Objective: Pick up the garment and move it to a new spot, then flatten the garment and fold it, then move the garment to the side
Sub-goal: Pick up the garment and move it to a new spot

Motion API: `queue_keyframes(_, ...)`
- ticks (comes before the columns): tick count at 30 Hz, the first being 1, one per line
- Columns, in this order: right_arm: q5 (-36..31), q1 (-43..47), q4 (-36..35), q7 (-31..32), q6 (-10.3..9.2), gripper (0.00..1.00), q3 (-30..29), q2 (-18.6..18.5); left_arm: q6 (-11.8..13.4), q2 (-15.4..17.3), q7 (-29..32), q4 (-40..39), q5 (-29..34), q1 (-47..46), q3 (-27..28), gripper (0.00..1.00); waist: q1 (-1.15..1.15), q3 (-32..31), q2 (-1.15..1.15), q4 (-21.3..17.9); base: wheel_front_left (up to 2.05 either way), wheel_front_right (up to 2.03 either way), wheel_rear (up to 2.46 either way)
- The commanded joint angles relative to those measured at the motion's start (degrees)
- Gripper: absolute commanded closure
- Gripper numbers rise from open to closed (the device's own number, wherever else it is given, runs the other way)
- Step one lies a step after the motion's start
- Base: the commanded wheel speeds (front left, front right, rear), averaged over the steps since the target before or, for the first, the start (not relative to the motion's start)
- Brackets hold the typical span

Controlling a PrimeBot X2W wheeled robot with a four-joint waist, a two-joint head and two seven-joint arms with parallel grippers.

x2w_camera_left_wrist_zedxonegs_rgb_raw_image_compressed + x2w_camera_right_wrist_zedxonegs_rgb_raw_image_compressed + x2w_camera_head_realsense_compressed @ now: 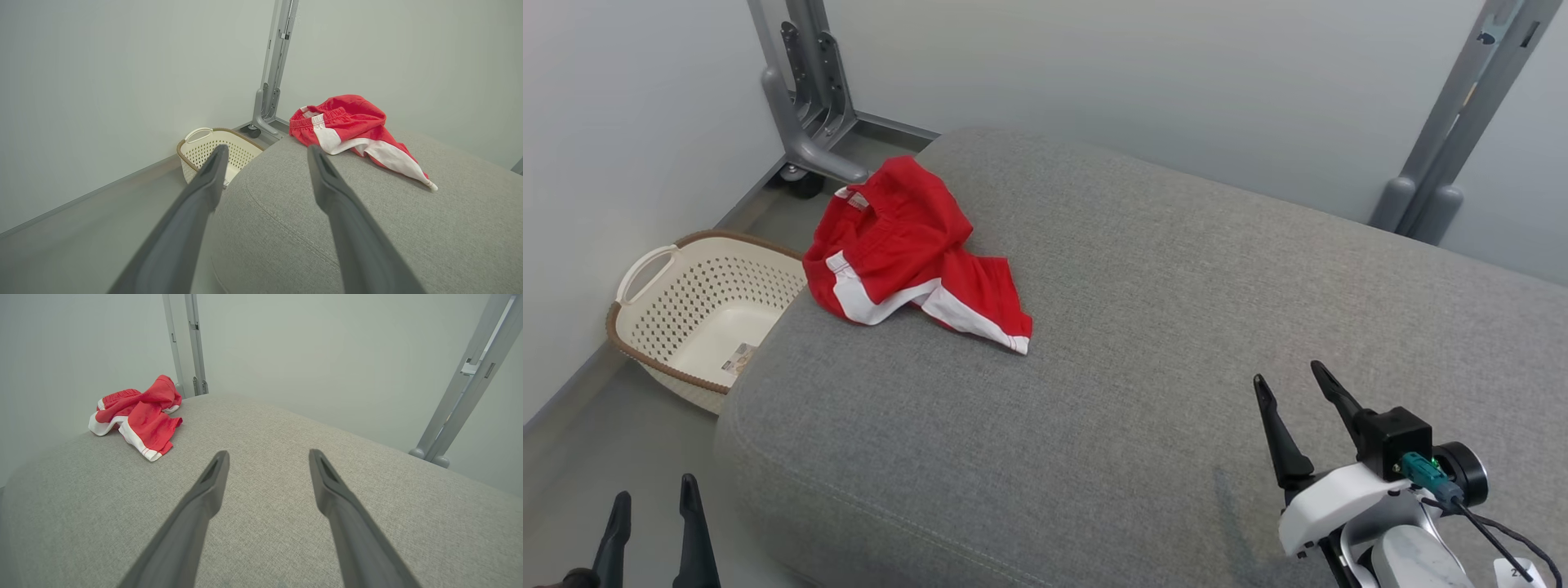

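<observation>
**A:** On the grey cushion [1176, 343], up at ten o'clock in the head view, lies the red garment [907, 253], close to the cushion's rounded corner.

**B:** And the hands?

**A:** The left gripper [655, 486] sits at seven o'clock, off the cushion and over the floor, fingers spread, holding nothing. The right gripper [1289, 371] is at four o'clock above the cushion, fingers likewise apart and empty.

**B:** What does the left wrist view add?

**A:** The gathered waistband, turned toward that camera. It also shows the cream basket [686, 302] on the floor at nine o'clock, near the cushion's edge. The right wrist view gives broad bare cloth from six round to three o'clock, with a grey post [461, 388] beyond the far edge at two.

**B:** The garment itself?

**A:** Crumpled shorts, red with white stripes and hem. One leg trails toward five o'clock, well apart from both grippers.
</observation>
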Motion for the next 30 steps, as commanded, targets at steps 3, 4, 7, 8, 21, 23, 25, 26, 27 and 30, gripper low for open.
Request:
queue_keyframes(3,0.60,0.92,0.03,-0.16,-0.08,0.00,-0.86,-0.76,-0.14,-0.04,-0.14,0.22,0.68,0.00,-0.88,0.00,0.00,0.43,0.00,0.36,0.00,0.00,0.00)
queue_keyframes(4,0.51,1.21,-0.18,-0.16,-0.08,0.00,-1.24,-0.91,-0.22,0.15,-0.13,0.57,0.68,-0.85,-1.48,0.00,0.00,0.79,0.00,0.28,0.00,0.00,0.00)
queue_keyframes(7,-0.25,1.27,-1.09,-0.16,-0.08,0.00,-2.76,-1.75,-0.40,0.95,1.24,1.50,-0.02,-5.98,-3.96,0.00,0.00,3.06,0.00,0.25,0.00,0.00,0.00)
queue_keyframes(8,-0.57,1.28,-1.45,-0.16,-0.08,0.00,-3.20,-2.07,-0.46,1.29,2.02,2.23,-0.18,-7.94,-4.92,0.00,0.00,3.96,0.00,0.28,0.00,0.00,0.00)
queue_keyframes(21,-3.98,-8.96,-9.72,3.82,-0.08,0.00,-4.23,-10.25,-0.50,7.45,22.85,20.73,-17.19,-41.92,-15.96,0.00,0.00,29.74,0.00,-8.93,0.00,0.00,0.00)
queue_keyframes(23,-4.07,-9.56,-10.97,4.41,-0.08,0.00,-4.35,-10.71,-0.51,8.86,24.53,23.28,-20.73,-45.74,-17.72,0.00,0.00,32.28,0.00,-10.31,0.00,0.00,0.00)
queue_keyframes(25,-4.13,-9.96,-12.18,4.80,-0.08,0.00,-4.49,-11.02,-0.51,11.46,24.46,25.65,-21.82,-48.70,-19.73,0.00,0.00,34.29,0.00,-11.76,0.00,0.00,0.00)
queue_keyframes(26,-4.16,-10.01,-12.67,4.94,-0.08,0.00,-4.49,-11.06,-0.42,12.19,24.50,27.15,-23.07,-49.61,-20.70,0.00,0.00,35.10,0.00,-12.46,0.00,0.00,0.00)
queue_keyframes(27,-4.17,-10.01,-13.10,5.05,-0.08,0.00,-4.54,-11.18,-0.42,12.52,24.73,28.04,-24.36,-50.41,-21.65,0.00,0.00,35.81,0.00,-13.06,0.00,0.00,0.00)
queue_keyframes(30,-4.25,-9.69,-14.08,5.25,-0.08,0.00,-4.91,-11.51,-0.45,14.33,24.92,30.48,-27.41,-52.92,-24.77,0.00,0.00,37.34,0.00,-14.46,0.00,0.00,0.00)
